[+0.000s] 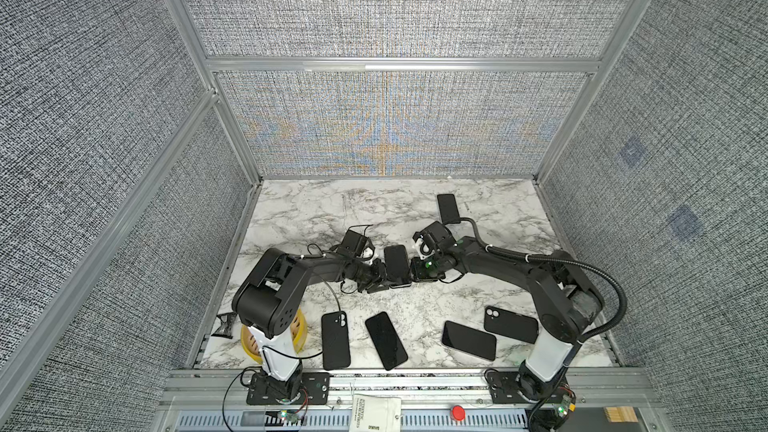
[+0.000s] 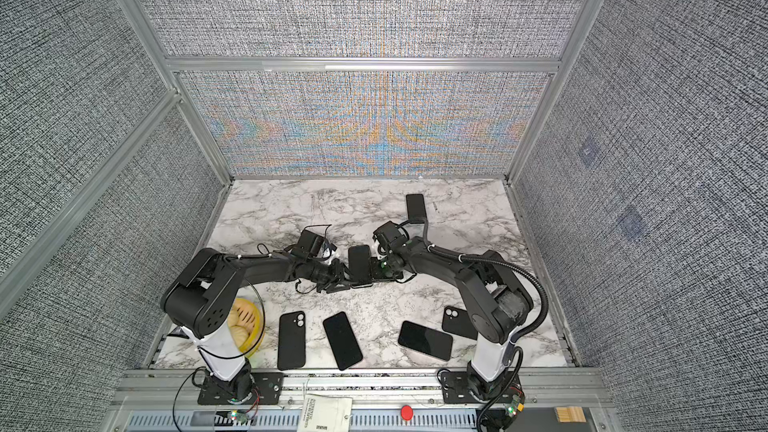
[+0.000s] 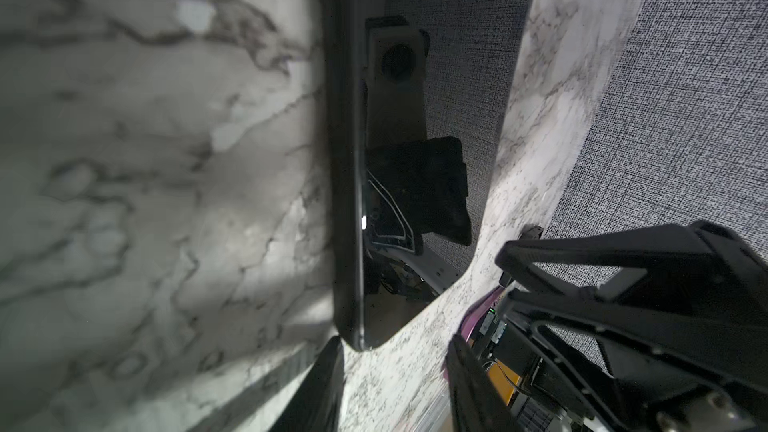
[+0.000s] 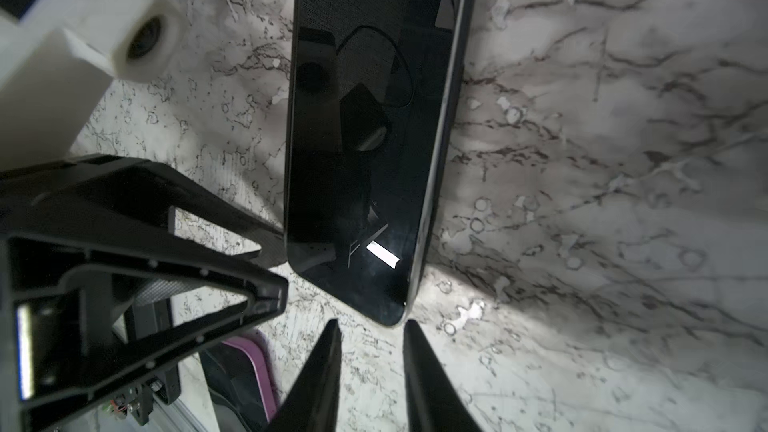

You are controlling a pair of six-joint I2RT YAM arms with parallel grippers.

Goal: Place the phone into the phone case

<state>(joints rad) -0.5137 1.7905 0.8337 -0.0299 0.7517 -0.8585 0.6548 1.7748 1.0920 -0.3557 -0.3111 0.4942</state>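
Nearest us, well this side of the phone point(image 1: 397, 264) that serves as our mark, four flat black slabs with rounded corners lie on the white, grey-veined marble tabletop point(image 1: 316, 209). The left matte back point(image 1: 336, 340) and the right matte back point(image 1: 510, 324) each show two round lens rings; we cannot tell whether they are phones or cases. Between them, the left glossy slab point(image 1: 385, 340) and the right glossy slab point(image 1: 468, 340) lie face up. Further to the phone's near left, a ribbed yellow basket point(image 2: 249, 328) sits half hidden behind the left arm's base.

The phone itself lies on the mid tabletop, mirror-smooth glass up, with a thin rounded rim. The left claw point(image 3: 395, 340) is at the phone's left. Its tapered black fingers point(image 3: 324, 384) stand apart, one tip touching the phone's corner, with nothing clamped. The right claw point(image 4: 370, 322) is at the phone's right. Its wedge-shaped fingers point(image 4: 428, 376) leave a narrower gap, and the phone's rounded corner sits at that mouth, not pinched as far as we see.

Beyond the phone lies a far glossy slab point(image 1: 448, 208). Behind it rise coarse grey woven walls point(image 1: 399, 14) in aluminium frames.
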